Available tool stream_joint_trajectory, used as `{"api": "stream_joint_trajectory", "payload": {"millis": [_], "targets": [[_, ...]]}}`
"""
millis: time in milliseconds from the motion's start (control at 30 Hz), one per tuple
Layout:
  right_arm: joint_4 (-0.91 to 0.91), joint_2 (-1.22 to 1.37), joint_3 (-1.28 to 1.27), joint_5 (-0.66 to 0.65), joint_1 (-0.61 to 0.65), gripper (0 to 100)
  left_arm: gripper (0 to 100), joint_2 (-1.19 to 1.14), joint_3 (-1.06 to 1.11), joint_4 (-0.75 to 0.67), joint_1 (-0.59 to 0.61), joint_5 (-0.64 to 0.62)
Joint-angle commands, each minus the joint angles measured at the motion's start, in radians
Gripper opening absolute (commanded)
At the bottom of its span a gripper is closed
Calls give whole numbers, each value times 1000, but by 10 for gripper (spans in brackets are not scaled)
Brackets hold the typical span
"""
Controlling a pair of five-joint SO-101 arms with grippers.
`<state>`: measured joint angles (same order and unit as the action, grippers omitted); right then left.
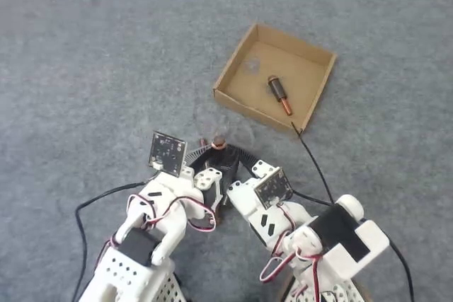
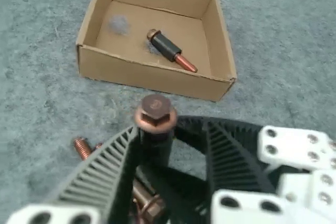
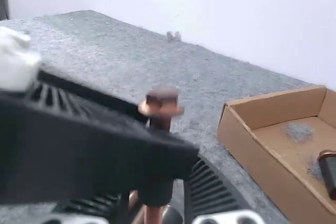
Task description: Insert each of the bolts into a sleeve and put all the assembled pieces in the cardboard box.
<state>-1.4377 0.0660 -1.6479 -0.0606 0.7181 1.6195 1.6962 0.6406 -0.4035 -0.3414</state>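
Now the bolt [image 2: 154,113] sits head up in a sleeve [image 2: 156,148], near the box [image 2: 147,74]. Our left gripper [image 1: 212,157] is opening by the sleeve; for our right gripper [image 1: 233,160] we cannot tell whether it is clamped on it. We think the piece is small, hard and slippery, so grip the sleeve's middle.

The cardboard box [image 1: 235,56] is shallow, square and open-topped, its walls low; in the left wrist view its front wall [image 2: 147,74] faces the camera; inside lies one assembled piece [image 1: 278,93], a dark sleeve with a copper bolt through it, head at one end and threaded tip at the other, flat on the box floor [image 2: 169,50]; outside the box, near it, a second bolt [image 2: 154,113] stands upright, its copper hex head seated on a dark sleeve [image 2: 155,145]; a loose bolt [image 2: 81,147] lies on its side close by, threaded end showing.
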Motion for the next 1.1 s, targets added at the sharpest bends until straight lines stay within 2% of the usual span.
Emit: {"api": "stream_joint_trajectory", "payload": {"millis": [0,433,700,767,900,1067], "targets": [[-24,-8,15,-9,-21,6,205,11,-47,5,29,-17],[-22,-7,18,-11,-21,6,203,12,-251,126,80,-41],[-22,-7,18,-11,-22,6,198,12,-338,120,321,-117],[-22,-7,18,-11,-22,6,160,12,-337,120,393,-114],[-22,-7,18,-11,-22,6,9,12,-329,84,508,-114],[-27,-12,18,-11,-58,6,11,12,-269,64,586,-114]]}}
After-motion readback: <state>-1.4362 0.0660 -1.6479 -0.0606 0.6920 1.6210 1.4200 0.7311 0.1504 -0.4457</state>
